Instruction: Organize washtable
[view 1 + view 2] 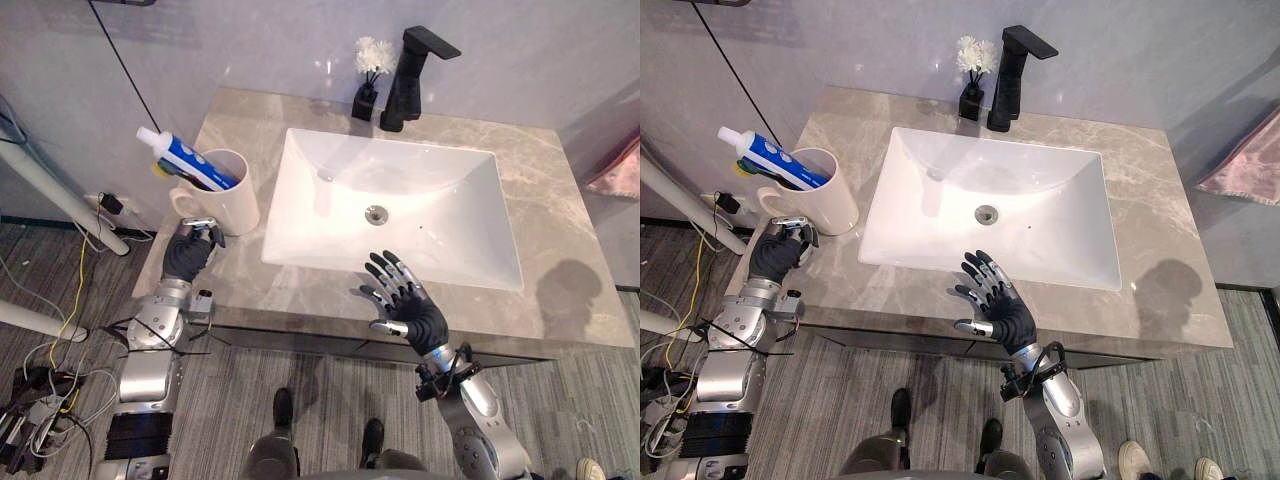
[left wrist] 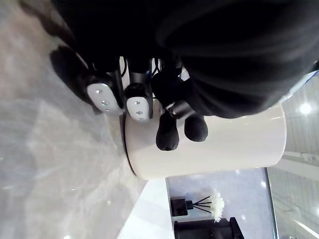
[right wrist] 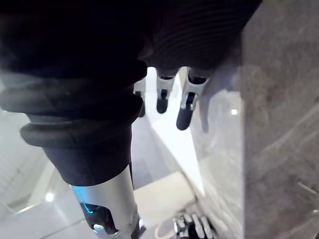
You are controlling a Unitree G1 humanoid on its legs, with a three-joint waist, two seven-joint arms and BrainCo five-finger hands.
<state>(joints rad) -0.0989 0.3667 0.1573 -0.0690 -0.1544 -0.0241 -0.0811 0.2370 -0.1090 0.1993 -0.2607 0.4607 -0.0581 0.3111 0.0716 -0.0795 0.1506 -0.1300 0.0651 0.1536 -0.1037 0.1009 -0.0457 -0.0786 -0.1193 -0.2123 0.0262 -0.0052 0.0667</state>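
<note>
left hand on the cup: keep it upright

my left hand [image 1: 190,250] has its fingers curled against the lower wall of the cup [image 1: 235,205], by the handle. the cup stands upright on the counter [image 1: 540,200], mouth up, just left of the basin [image 1: 440,230] and near the counter's left edge. to do this well i'd firm the hold low, keep the cup level and move it slowly away from that edge, since its load looks top-heavy. the tube [image 1: 190,160] leans in the cup, long axis tilted, cap pointing up and left, away from the basin. my right hand [image 1: 405,300] hovers open, fingers spread, over the counter's front strip.
</note>
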